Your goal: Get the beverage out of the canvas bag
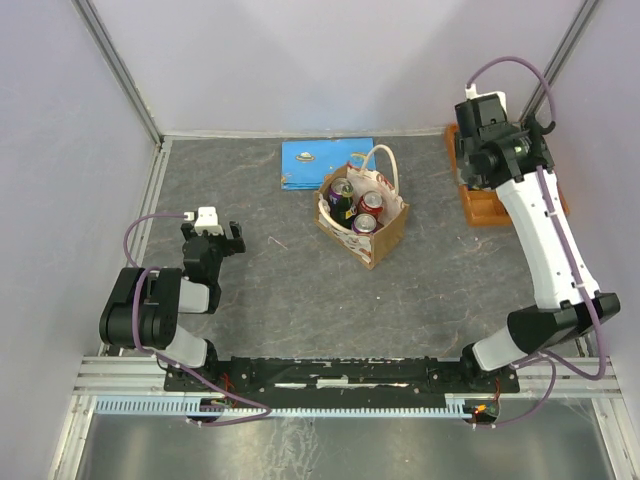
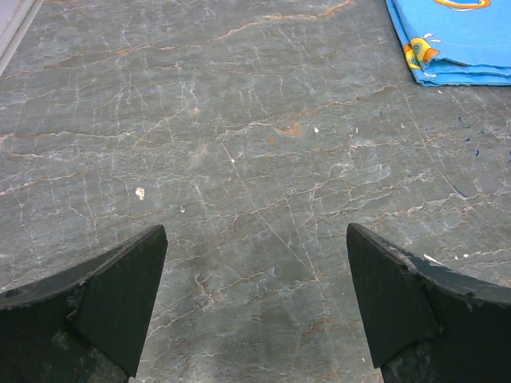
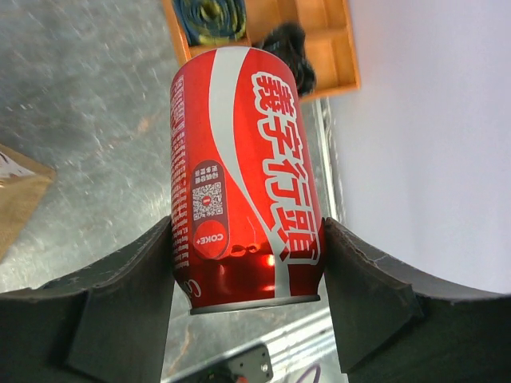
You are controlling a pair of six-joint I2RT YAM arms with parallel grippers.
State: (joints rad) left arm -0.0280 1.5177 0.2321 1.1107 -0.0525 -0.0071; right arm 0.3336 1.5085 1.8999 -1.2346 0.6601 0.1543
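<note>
Pinching a red beverage can [image 3: 243,175] between them, the right fingers [image 3: 120,303] press one on each side of its lower half. The can stands upright in the middle of the right wrist view, white script running down its side. It hangs clear of the desk [image 3: 88,104]. Behind it, at the top of that frame, lies a wooden tray [image 3: 331,48] with compartments. One compartment holds a rolled blue and yellow thing [image 3: 211,16], and another holds a dark fuzzy thing [image 3: 287,40].

In the overhead view the right arm [image 1: 545,230] reaches up the right side of the frame, its wrist raised over the tray in the upper right. The can itself is too hidden there to pick out.

The canvas bag [image 1: 385,235] stands open-topped on the desk just above the centre of the overhead frame, well to the left of the raised wrist. Its cream handles [image 1: 385,160] loop upward. Three other cans [image 1: 369,202] stand inside it, one dark and two reddish. A folded blue cloth [image 1: 310,160] lies on the desk just beyond the bag, toward the top of the frame.

The left fingers [image 2: 112,303] are spread wide apart and hold nothing, with bare grey desk between them. They sit about halfway up the left side of the overhead view, well apart from the bag. One corner of the cloth shows in the upper right of the left wrist frame.
</note>
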